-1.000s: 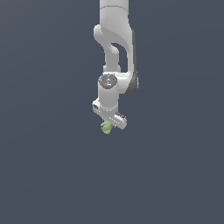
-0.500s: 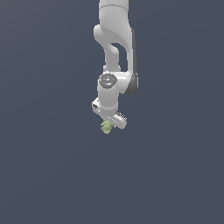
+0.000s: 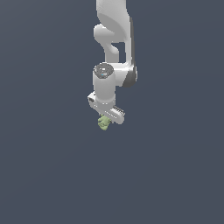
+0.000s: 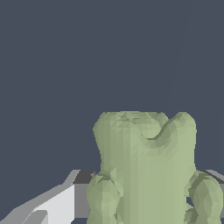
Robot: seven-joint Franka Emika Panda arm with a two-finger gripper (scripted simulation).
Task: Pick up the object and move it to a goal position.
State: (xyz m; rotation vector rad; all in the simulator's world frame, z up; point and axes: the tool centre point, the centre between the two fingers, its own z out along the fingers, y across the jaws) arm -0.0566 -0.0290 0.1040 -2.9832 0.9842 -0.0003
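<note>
The object (image 3: 103, 123) is a small pale olive-green lumpy figurine. It hangs under the white hand of my arm, near the middle of the exterior view, with dark grey ground all around it. My gripper (image 3: 105, 120) is shut on the object, and its fingers are mostly hidden behind the hand and the figurine. In the wrist view the object (image 4: 144, 170) fills the near field, knobbly and upright between the jaws. A light grey finger (image 4: 57, 205) shows on each side of it, the right one only partly.
A plain dark grey surface (image 3: 175, 175) fills both views. The white arm (image 3: 114, 39) comes down from the exterior view's top. No other objects, containers or edges show.
The gripper, still shut on the object, has risen slightly in the exterior view. The hold has not changed.
</note>
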